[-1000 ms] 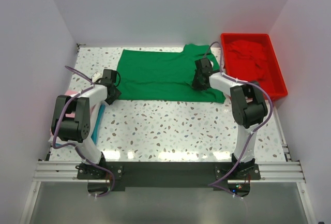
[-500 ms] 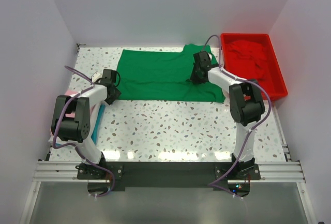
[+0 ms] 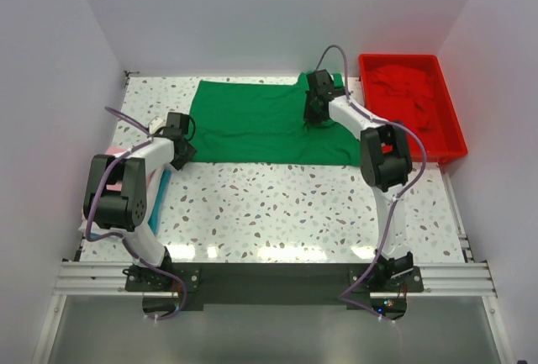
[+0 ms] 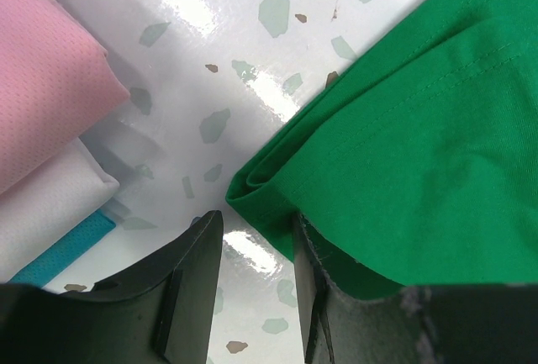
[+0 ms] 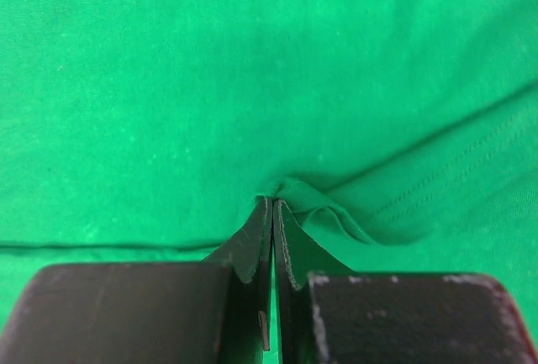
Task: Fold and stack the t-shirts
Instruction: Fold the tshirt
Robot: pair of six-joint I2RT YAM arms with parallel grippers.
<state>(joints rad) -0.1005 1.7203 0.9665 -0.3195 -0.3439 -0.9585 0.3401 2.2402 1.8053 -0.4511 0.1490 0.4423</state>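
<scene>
speckled table [image 3: 277,204], green t-shirt [image 3: 252,120], red tray [image 3: 451,133] holding red t-shirt [image 3: 403,91]

The speckled white terrazzo counter [image 3: 277,204] fills the middle of the top view, with glossy light patches toward 6 o'clock. A rigid red plastic tray [image 3: 398,57] sits at its 2 o'clock corner. An aluminium rail [image 3: 277,278] runs along the 6 o'clock edge, and plain white walls [image 3: 269,11] enclose the other sides.

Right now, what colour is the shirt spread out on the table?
The t-shirt is bright green, clearest in the top external view.
</scene>
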